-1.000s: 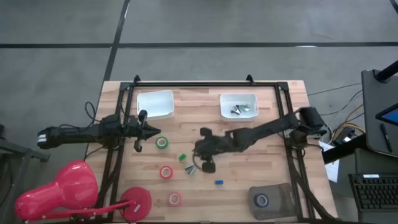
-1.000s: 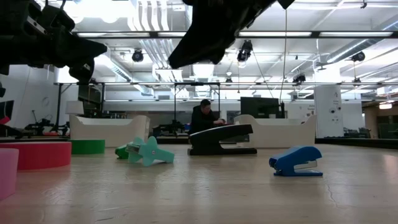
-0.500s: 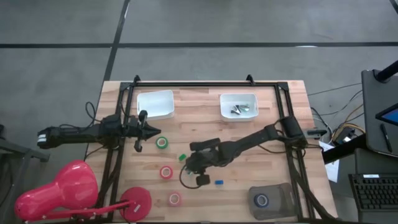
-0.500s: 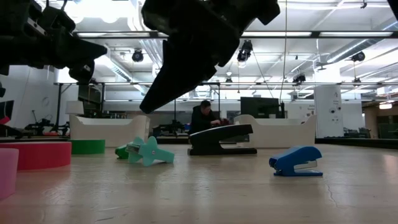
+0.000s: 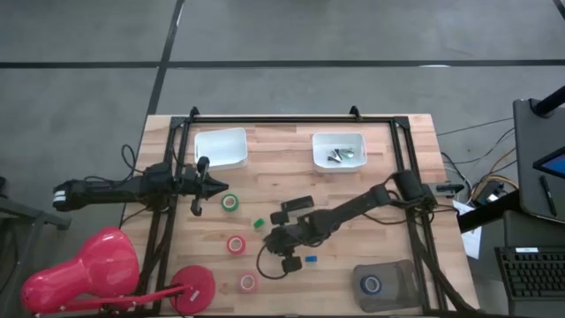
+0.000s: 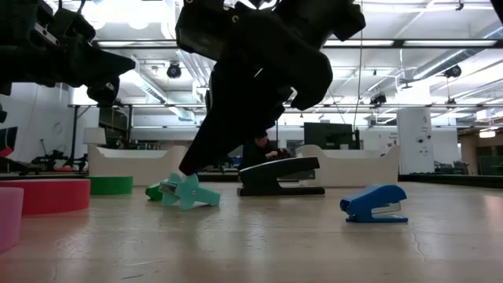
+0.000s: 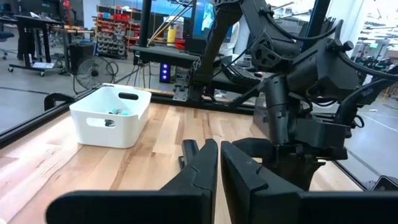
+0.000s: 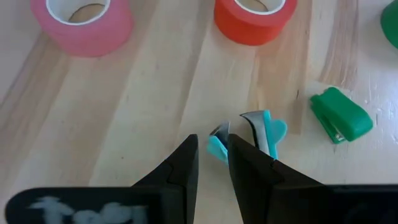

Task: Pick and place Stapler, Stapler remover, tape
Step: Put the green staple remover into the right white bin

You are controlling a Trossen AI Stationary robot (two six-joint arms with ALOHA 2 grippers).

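Stapler remover (image 8: 249,137), teal with metal jaws, lies on the wooden counter (image 5: 371,190) directly ahead of the right claw (image 8: 211,163), whose fingers stand nearly together with only a thin gap, holding nothing. Just beside it sits a small green stapler (image 8: 341,114); beyond lie a red tape roll (image 8: 255,18) and a pink tape roll (image 8: 83,22). A black stapler (image 5: 291,209) rests next to the right arm, a blue stapler (image 5: 310,260) near it. The left claw (image 5: 196,184), fingers pressed narrow and empty, hovers by the green tape roll (image 5: 229,202). No readable writing shows.
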